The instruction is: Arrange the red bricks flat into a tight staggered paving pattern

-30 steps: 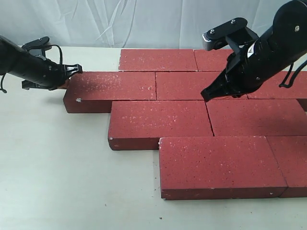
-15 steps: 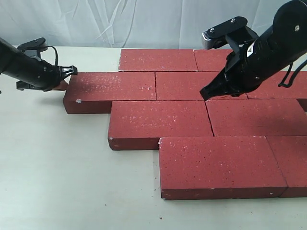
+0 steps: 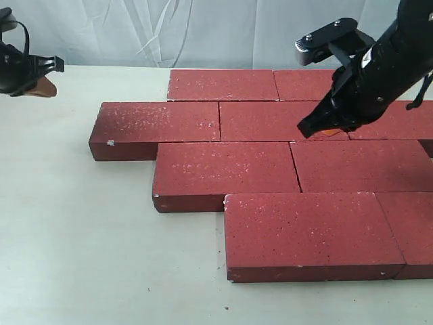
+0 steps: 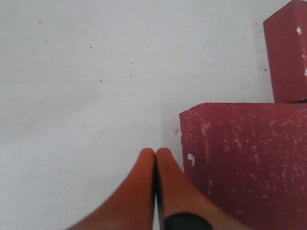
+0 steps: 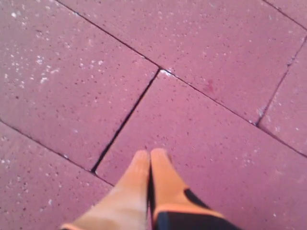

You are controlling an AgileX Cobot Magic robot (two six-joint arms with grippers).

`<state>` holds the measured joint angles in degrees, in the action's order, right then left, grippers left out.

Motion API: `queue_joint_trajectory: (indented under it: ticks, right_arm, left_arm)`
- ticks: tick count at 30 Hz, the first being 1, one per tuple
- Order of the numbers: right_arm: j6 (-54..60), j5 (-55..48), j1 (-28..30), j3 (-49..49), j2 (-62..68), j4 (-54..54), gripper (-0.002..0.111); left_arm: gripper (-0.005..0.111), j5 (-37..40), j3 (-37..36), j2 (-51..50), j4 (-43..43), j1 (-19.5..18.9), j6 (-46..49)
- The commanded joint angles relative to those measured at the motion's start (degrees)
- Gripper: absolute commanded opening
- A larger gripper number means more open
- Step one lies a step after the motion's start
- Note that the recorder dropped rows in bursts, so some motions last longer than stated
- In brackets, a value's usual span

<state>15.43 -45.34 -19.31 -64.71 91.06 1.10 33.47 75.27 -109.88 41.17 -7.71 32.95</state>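
Right claw [image 3: 302, 127], clenched and empty, hangs close above the red bricks [image 3: 223, 166] lying flat and staggered on the counter [image 3: 81, 237], so a low sideways sweep may nudge one and open a joint.

No text, number, brand or sign can be read in any view. The red bricks [image 3: 223, 169] show only white flecks and small dark specks on their faces. The grey plate [image 3: 323, 40] above the far bricks has small dots, perhaps screws, too small to tell.
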Motion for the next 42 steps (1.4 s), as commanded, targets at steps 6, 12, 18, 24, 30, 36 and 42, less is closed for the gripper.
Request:
queue_joint_trajectory:
  ticks: [6,12,18,24,30,36,42]
  right_arm:
    - [-0.4,-6.49,15.32,-2.06,-0.76,5.32,-0.001]
    - [-1.11,-3.75,19.96,-1.25,-4.0,5.04,-0.001]
    - [-1.11,7.0,19.84,4.22,-13.23,5.66,-0.001]
    - [-0.53,18.5,19.84,12.66,-23.93,5.67,-0.001]
    - [-0.53,27.99,19.84,21.47,-33.79,5.95,-0.001]
    - [-0.53,33.44,19.34,27.25,-43.01,8.35,-0.001]
    - [-0.53,31.97,11.78,30.89,-49.91,8.46,-0.001]
  left_arm:
    - [0.0,2.51,-6.46,14.92,-9.09,-0.09,-6.77]
    - [0.0,-1.48,-13.49,25.47,-6.97,0.01,-7.1]
    - [0.0,-8.06,-20.65,36.79,-8.84,3.35,-7.1]
    - [0.0,-14.42,-27.34,46.08,-10.4,6.67,-7.1]
    - [0.0,-21.3,-34.72,53.55,-10.4,10.14,-7.1]
    - [0.0,-25.88,-40.72,61.55,-11.26,13.59,-7.1]
    - [0.0,-28.92,-44.48,72.45,-9.38,14.31,-7.22]
